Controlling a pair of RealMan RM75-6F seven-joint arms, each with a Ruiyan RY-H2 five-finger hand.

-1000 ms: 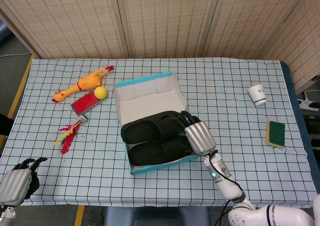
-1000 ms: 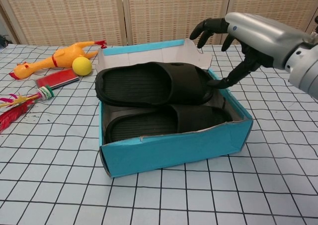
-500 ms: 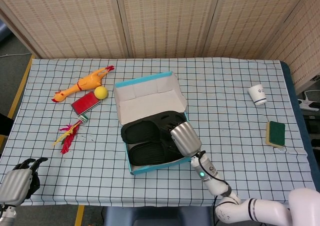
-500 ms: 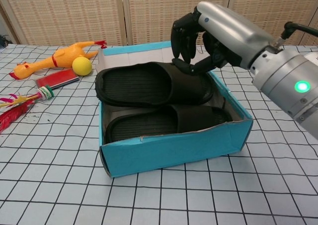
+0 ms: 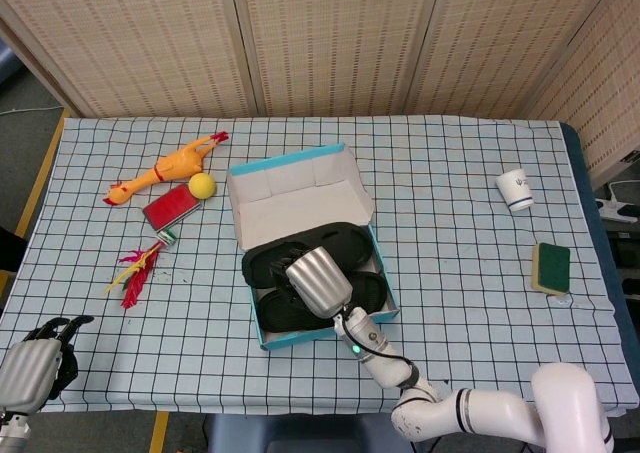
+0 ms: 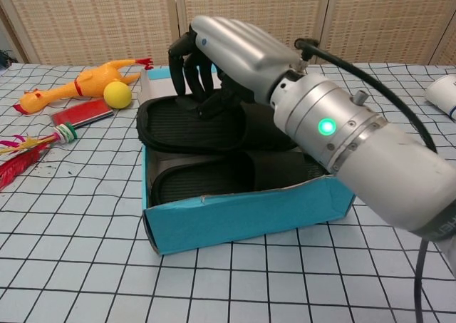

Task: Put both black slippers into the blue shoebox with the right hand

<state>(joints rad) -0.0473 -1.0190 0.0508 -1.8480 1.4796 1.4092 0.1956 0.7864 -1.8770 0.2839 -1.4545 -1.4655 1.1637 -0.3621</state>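
Both black slippers [image 6: 214,148]: stacked in blue shoebox [image 6: 242,212], upper one riding on the rim. My right hand [image 6: 221,59] moves above it, fingers curled, holding nothing. Left hand [image 5: 35,358] idle, open.

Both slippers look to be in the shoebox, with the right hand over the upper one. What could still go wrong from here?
The upper slipper lies partly on the lower slipper, its left end sticking past the blue shoebox wall, so it is not seated. If the right hand, its fingers curled down at the slipper, presses off-centre, the slipper may tip or slide out. A sideways push could also shift the light cardboard box or bend its wall.
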